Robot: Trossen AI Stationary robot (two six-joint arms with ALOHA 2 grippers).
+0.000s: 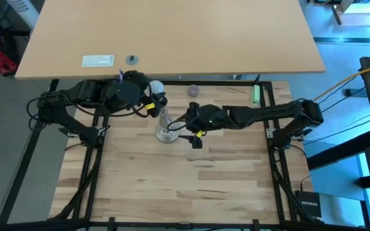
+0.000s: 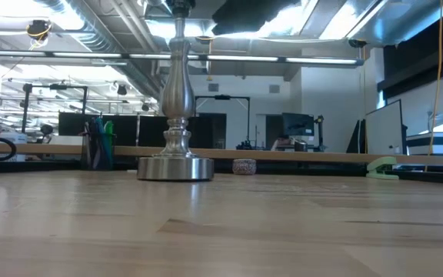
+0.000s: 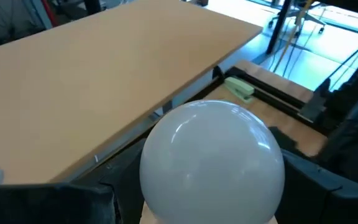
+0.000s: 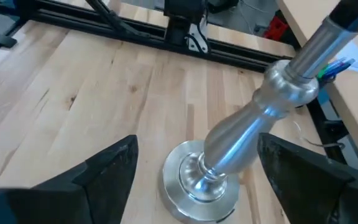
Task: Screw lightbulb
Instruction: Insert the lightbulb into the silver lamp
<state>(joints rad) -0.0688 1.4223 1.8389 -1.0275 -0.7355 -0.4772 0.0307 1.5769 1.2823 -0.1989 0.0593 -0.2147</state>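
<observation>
The white frosted lightbulb [image 3: 213, 158] fills the left wrist view. It is up in the air by the table's far edge [image 1: 157, 86], with my left gripper [image 1: 150, 97] shut on it. The silvery stand [image 1: 165, 130] rests upright on its round base [image 2: 175, 168], just near of the bulb. Its top is cut off in the low view. My right gripper [image 4: 196, 143] hovers open to the right of the stand [image 1: 185, 126]. In the right wrist view its fingers show on either side of the stem [image 4: 247, 130], apart from it. My left gripper has the lightbulb between its two fingers [image 3: 316, 186], low on the globe's sides [image 3: 272, 186]. The globe itself hides the place of contact and the threaded base. The bulb is lifted clear of the table, its round top pointing up and back toward the wrist camera.
A small purplish-grey round object [image 1: 193, 90] and a green stapler [image 1: 256, 95] lie at the far edge, right of the stand. Black frame rails [image 1: 272, 147] border the wooden top. A tan table [image 1: 172, 38] stands beyond. The near half of the wooden top [image 1: 185, 186] is bare.
</observation>
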